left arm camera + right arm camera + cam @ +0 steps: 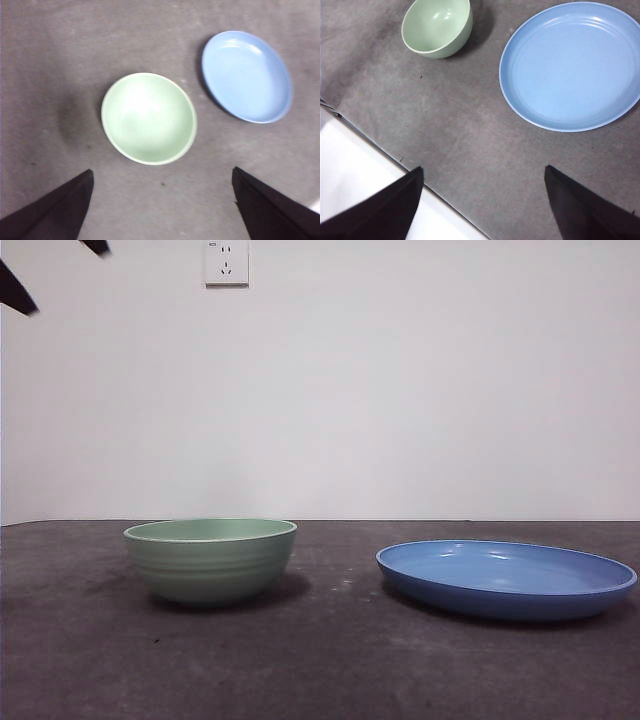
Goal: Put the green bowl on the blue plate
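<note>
I am seeing the green bowl (211, 558) sitting beside the blue plate (506, 578), not touching, while my left gripper (162, 210) and right gripper (482, 205) are hanging wide open, holding nothing.

Bowl (211, 560) left, plate (506, 578) right, both on the dark mat (320, 670), well apart with a bare strip of mat between them wide enough to come down through. Space above both is open, bowl and plate empty, bare mat on the near side of both; the left gripper (162, 210) hangs high to the left of the bowl with jaws spread wide, touching nothing. Only fixed thing behind is the white wall (400, 390), past the mat's far edge.
</note>
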Robot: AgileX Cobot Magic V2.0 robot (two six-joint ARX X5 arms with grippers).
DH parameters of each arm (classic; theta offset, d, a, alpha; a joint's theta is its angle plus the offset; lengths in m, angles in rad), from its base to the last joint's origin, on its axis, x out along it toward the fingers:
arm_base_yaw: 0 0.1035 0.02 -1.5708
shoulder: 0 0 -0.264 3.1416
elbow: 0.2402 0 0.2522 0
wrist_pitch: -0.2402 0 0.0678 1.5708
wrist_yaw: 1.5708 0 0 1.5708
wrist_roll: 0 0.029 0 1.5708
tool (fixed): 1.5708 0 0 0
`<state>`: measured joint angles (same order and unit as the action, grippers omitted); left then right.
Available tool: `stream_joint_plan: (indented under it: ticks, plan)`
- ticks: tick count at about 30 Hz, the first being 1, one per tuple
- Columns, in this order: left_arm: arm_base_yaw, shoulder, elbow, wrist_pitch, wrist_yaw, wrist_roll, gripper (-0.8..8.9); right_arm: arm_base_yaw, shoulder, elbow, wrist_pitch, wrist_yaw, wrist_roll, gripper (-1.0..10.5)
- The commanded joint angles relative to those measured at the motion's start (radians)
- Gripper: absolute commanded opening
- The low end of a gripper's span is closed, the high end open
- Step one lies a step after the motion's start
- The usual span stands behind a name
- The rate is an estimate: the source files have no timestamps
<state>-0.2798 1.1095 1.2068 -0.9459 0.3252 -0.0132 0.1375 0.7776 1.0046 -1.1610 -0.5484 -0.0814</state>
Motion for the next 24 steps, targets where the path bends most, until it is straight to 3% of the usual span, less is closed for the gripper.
stream_joint_plan:
  ticks: [1,11,24]
  plan:
    - [-0.021,0.096,0.048,0.012,-0.058,0.002,4.37,0.004,0.005,0.021,0.008,-0.002,-0.004,3.9]
    - [-0.057,0.380,0.059,0.166,-0.171,0.001,4.37,0.004,0.005,0.021,0.009,-0.002,-0.005,3.9]
    - [-0.068,0.631,0.059,0.264,-0.181,0.001,4.35,0.004,0.005,0.021,0.016,-0.001,-0.005,3.9]
